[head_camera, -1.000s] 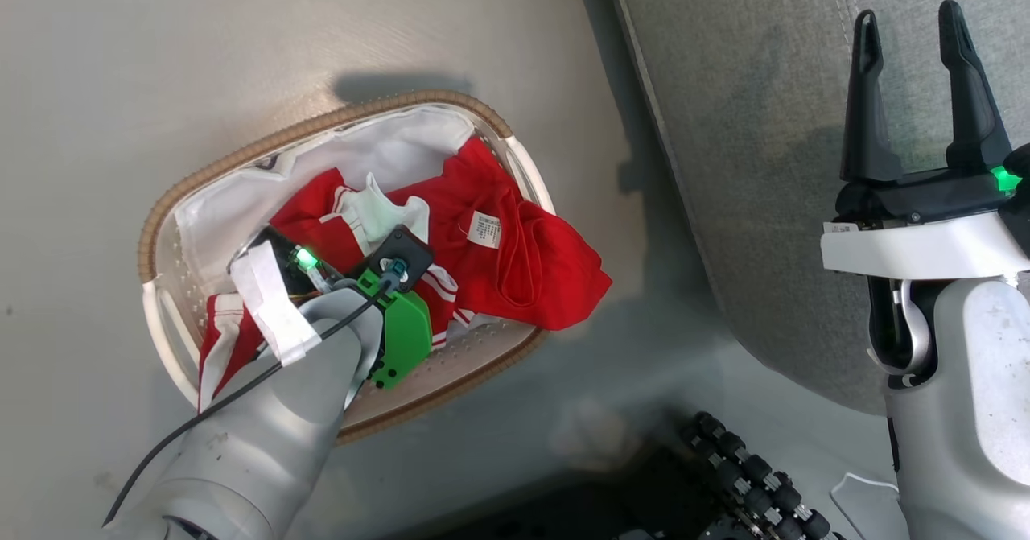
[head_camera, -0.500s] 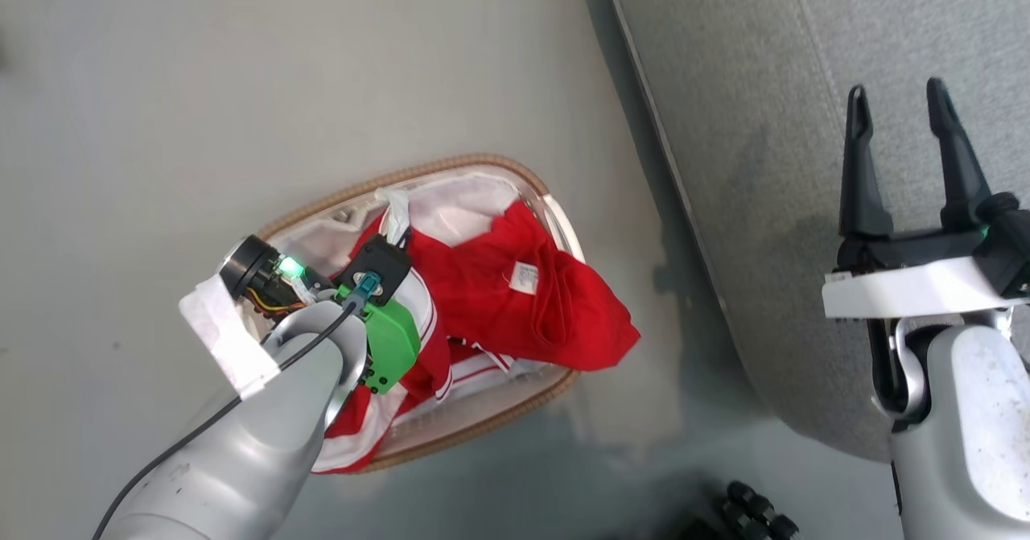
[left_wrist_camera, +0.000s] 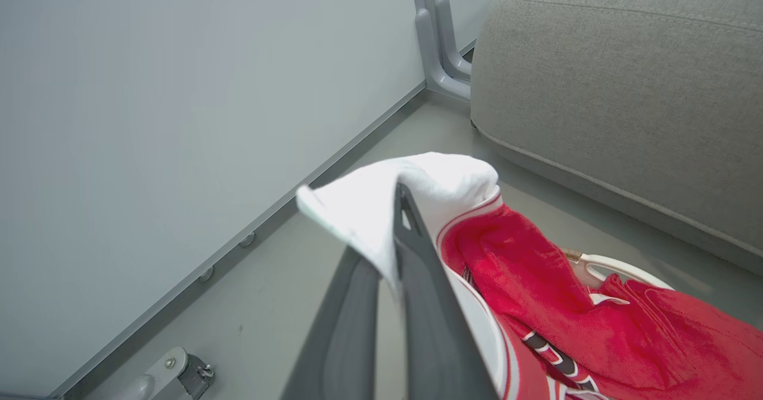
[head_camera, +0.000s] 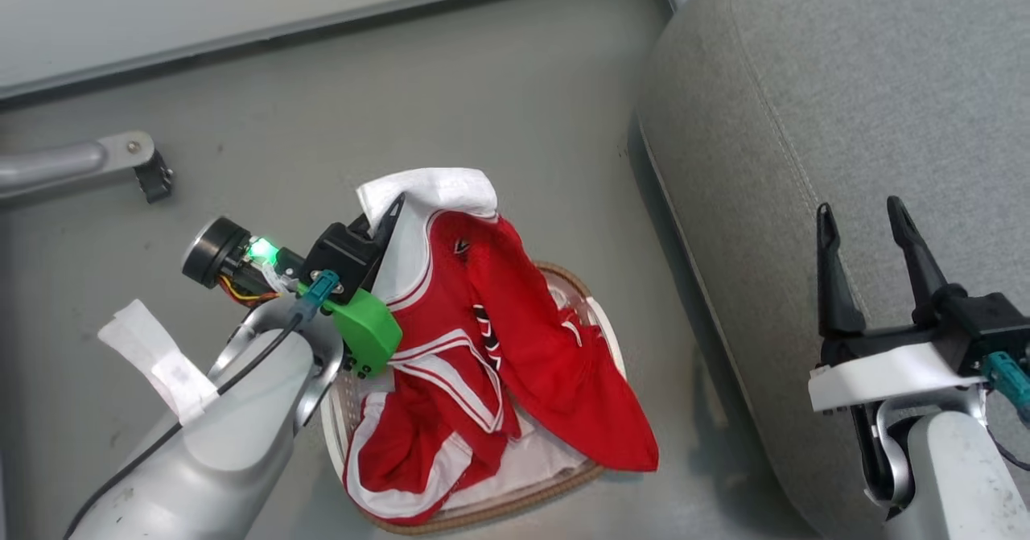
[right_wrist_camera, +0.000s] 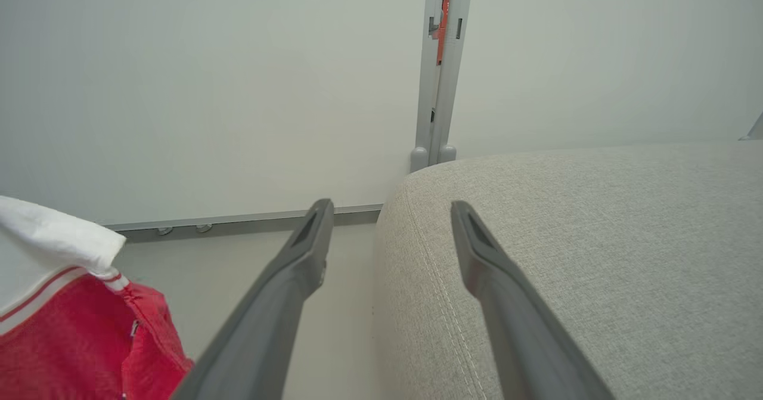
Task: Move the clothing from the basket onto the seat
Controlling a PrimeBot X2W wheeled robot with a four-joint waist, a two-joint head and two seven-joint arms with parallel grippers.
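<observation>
The left gripper (head_camera: pixel 393 210) is clamped on the white edge of the clothing (head_camera: pixel 515 339), which hangs lengthwise from it down into the basket (head_camera: pixel 515 509), tail draped over the rim toward the seat (head_camera: pixel 805 81). The right gripper (head_camera: pixel 859 208), spread wide, holds nothing.

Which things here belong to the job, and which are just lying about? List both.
Job: clothing, basket, seat.
Lying about: metal leg, wall post.
</observation>
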